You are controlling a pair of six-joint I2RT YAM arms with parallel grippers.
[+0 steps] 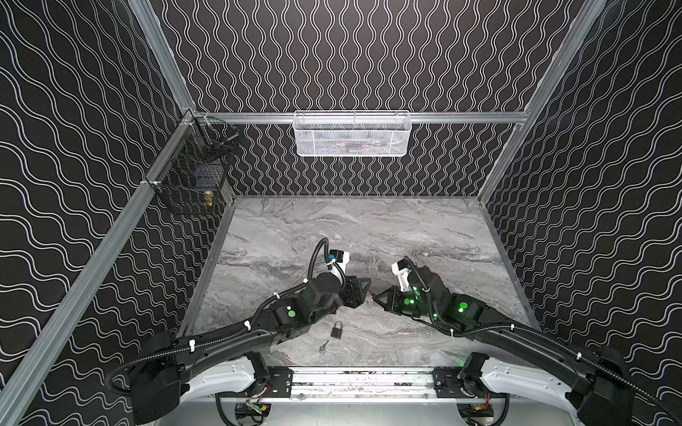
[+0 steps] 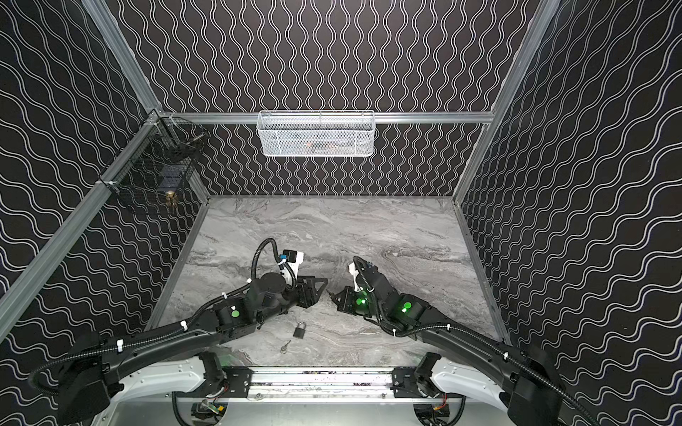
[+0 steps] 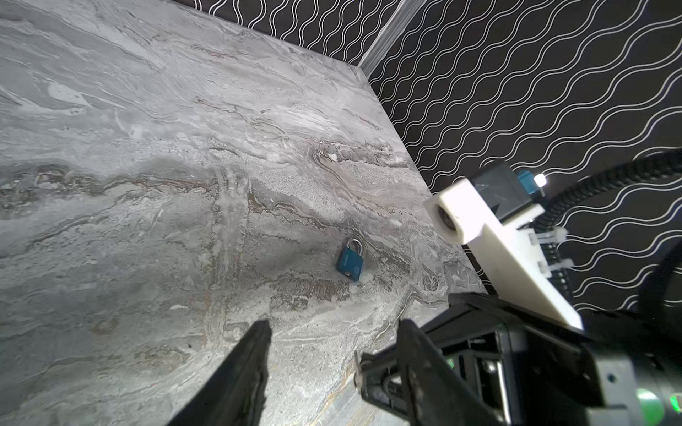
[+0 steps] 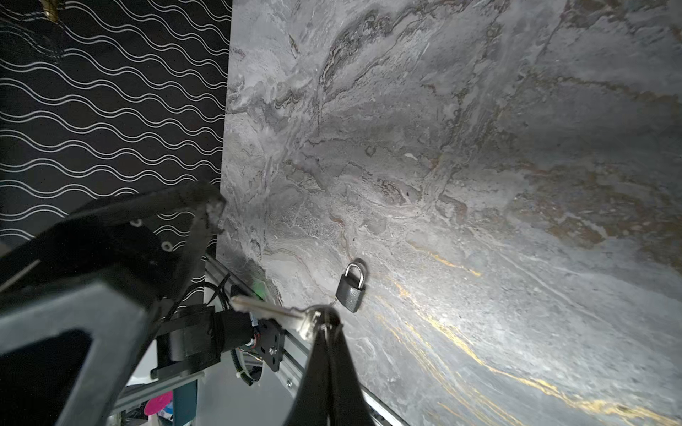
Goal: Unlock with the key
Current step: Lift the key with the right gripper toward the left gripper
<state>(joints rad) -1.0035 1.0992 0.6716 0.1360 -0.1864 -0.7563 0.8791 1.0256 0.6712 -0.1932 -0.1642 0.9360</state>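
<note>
A dark padlock (image 1: 336,329) (image 2: 299,329) (image 4: 352,287) lies flat near the table's front edge, its shackle closed. A small loose key (image 1: 324,346) (image 2: 285,346) lies just in front of it. My right gripper (image 4: 324,313) (image 1: 376,297) is shut on the head of another silver key (image 4: 273,313), whose blade points at the left gripper. My left gripper (image 3: 334,326) (image 1: 363,289) hovers above the table with its jaws apart and nothing gripped. The right gripper's tip sits close beside one of the left gripper's fingers. The left wrist view also shows a blue padlock (image 3: 350,262) on the table ahead.
A white mesh basket (image 1: 352,134) hangs on the back wall. A black wire basket (image 1: 192,173) hangs in the back left corner. Patterned walls close in the marble table (image 1: 369,228) on three sides. The arms' mounting rail (image 1: 361,381) runs along the front.
</note>
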